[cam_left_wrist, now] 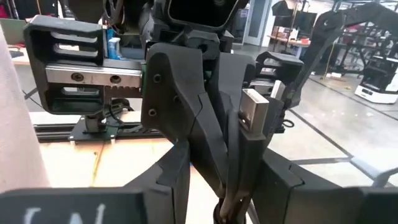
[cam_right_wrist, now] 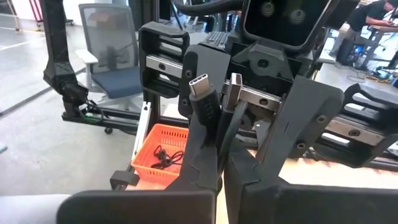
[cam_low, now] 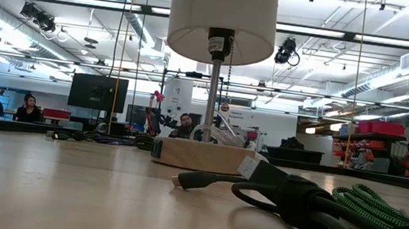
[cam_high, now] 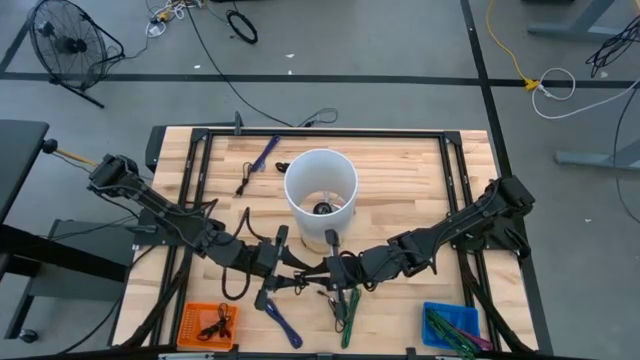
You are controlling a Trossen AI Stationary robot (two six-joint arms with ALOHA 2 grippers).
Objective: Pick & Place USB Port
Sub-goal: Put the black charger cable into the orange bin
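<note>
In the high view both arms meet at the table's near middle, in front of a lamp with a white shade (cam_high: 320, 195) and a wooden base (cam_low: 199, 154). My left gripper (cam_high: 283, 272) and my right gripper (cam_high: 328, 272) face each other, almost touching. The right one is shut on an end of a black USB cable (cam_high: 300, 284), and the left one is part open around the other end. The left wrist view shows a silver USB-A plug (cam_left_wrist: 255, 111). The right wrist view shows a USB-C plug (cam_right_wrist: 202, 87), with the USB-A plug (cam_right_wrist: 235, 87) just behind it. Neither gripper shows in the low view. My left gripper is part open, with the black cable just behind its USB-A plug (cam_left_wrist: 244, 158) between its two fingers. The plug sticks out past the fingertips, toward the right gripper. The fingers come level from the table's left. My right gripper pinches the black moulded body of the USB-C plug (cam_right_wrist: 208, 121) between its two fingers. The metal tip stands out past the fingertips, toward the left gripper. The fingers come level from the table's right.
A green braided cable (cam_high: 346, 310) and a blue cable (cam_high: 282, 325) lie near the front edge, and another blue cable (cam_high: 262, 155) lies far left of the lamp. An orange bin (cam_high: 208, 323) sits at the near left corner and a blue bin (cam_high: 450, 326) at the near right. A black cable (cam_low: 204, 181) lies before the lamp base.
</note>
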